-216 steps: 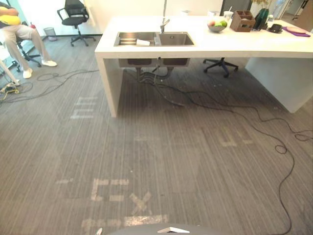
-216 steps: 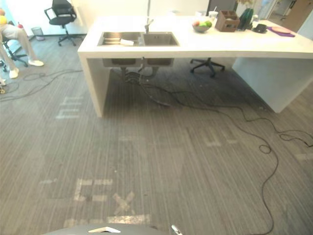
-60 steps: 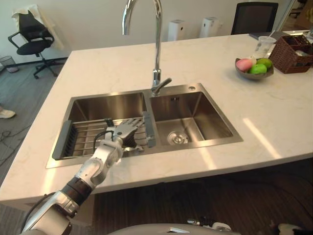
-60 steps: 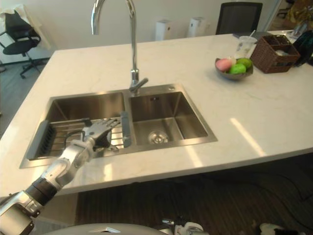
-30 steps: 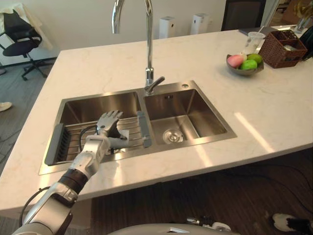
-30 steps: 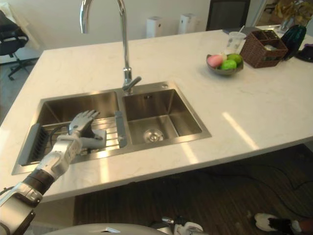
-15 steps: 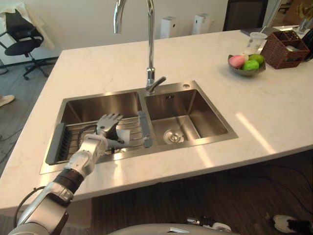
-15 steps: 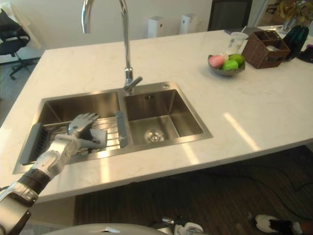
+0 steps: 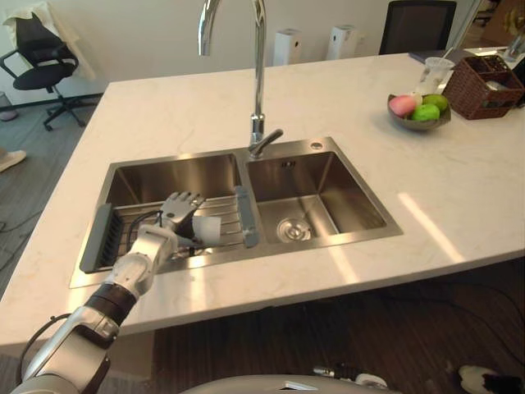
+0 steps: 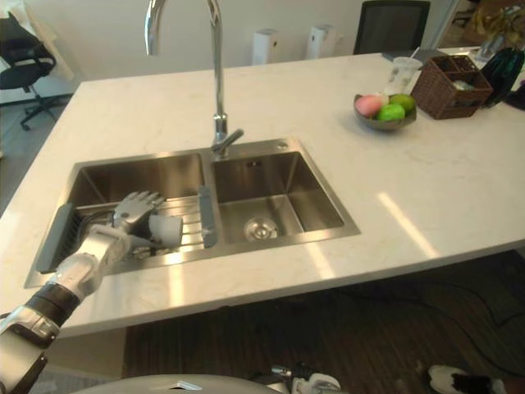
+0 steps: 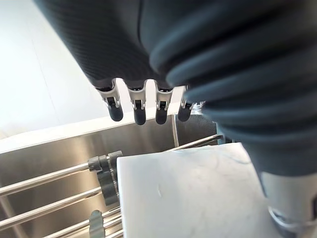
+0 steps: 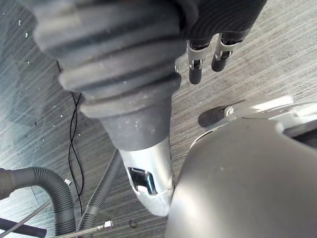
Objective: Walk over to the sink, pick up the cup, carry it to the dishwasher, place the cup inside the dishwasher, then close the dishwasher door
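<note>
A white cup (image 9: 210, 231) lies on its side on the wire rack (image 9: 123, 238) in the left basin of the steel sink (image 9: 320, 146). My left hand (image 9: 175, 212) reaches into that basin and rests over the cup's left end. In the left wrist view its fingers (image 11: 136, 111) are straight above the cup (image 11: 188, 193), with the thumb (image 11: 285, 198) down beside it, so the hand is open. My right hand (image 12: 195, 69) hangs low over the grey floor with relaxed fingers and holds nothing.
A tall curved faucet (image 9: 258, 74) stands between the two basins. On the white counter at the right are a fruit bowl (image 9: 418, 111), a plastic cup (image 9: 432, 74) and a wicker basket (image 9: 490, 78). An office chair (image 9: 37, 49) stands far left.
I have gone from across the room to the sink. Over the last second my left hand has settled lower over the cup, which now shows more to its right.
</note>
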Robot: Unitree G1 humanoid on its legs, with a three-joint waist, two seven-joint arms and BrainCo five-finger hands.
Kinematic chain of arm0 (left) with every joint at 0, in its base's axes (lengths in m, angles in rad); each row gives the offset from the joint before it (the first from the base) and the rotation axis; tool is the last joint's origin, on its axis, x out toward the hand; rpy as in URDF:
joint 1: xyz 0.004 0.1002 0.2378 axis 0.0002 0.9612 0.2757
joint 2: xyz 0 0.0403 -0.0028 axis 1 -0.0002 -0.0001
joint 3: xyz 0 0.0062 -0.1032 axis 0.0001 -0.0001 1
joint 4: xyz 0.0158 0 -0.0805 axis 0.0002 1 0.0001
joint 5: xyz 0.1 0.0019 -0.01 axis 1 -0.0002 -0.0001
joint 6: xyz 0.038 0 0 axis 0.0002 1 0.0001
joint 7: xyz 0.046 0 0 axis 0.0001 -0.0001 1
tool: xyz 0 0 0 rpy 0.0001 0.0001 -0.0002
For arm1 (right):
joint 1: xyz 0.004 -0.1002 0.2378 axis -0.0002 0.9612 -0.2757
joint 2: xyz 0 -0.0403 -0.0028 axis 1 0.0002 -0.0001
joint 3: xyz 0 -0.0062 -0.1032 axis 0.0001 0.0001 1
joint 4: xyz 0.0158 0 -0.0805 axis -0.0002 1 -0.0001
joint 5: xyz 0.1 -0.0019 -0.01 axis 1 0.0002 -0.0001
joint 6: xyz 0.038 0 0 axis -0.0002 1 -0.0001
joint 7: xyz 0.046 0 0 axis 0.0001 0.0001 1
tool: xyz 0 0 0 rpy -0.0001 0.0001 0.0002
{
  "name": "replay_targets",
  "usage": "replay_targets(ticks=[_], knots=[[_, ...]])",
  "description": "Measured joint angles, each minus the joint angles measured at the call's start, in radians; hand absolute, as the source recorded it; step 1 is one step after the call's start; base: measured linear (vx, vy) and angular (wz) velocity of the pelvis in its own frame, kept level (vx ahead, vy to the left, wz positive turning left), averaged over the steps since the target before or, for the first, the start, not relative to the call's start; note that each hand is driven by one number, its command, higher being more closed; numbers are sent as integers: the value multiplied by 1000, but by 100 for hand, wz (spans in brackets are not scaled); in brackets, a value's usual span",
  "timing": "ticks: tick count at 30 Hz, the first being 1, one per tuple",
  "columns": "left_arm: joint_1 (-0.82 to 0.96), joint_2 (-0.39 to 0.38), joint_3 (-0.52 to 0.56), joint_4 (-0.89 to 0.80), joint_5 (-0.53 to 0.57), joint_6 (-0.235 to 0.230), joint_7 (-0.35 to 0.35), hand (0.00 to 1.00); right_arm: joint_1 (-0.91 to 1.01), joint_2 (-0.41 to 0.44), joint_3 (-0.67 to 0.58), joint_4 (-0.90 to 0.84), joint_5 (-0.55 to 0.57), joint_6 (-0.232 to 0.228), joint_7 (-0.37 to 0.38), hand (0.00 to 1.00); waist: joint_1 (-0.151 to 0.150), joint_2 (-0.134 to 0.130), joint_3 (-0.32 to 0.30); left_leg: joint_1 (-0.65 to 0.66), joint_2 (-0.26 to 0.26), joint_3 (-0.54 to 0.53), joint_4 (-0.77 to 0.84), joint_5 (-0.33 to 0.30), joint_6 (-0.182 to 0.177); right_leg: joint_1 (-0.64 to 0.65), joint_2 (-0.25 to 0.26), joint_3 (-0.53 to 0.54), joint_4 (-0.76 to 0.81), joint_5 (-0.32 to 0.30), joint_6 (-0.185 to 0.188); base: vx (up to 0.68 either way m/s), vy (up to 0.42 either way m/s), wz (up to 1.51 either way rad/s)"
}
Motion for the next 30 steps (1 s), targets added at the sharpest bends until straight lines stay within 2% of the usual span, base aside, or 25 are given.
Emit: replay_targets(ticks=[11,21,30], knots=[[34,-6,0,48,63,-24,0,0,-1,2,0,0,-3,0,0,0,-3,-6,0,2,-1,0,0,0,0,1,-1,0,0,0,0,0,0,0],[39,-15,0,78,62,-7,3,0,-1,11,0,1,-4,0,0,0,-17,-18,-8,4,-1,5,0,-1,0,1,-1,5,-1,1,1,0,0,0],[35,-47,3,126,15,1,4,0,2,6,-3,1,-4,3,2,0,-25,-6,-17,10,-1,17,0,-4,0,-1,0,20,-3,2,1,-1,0,-3]])
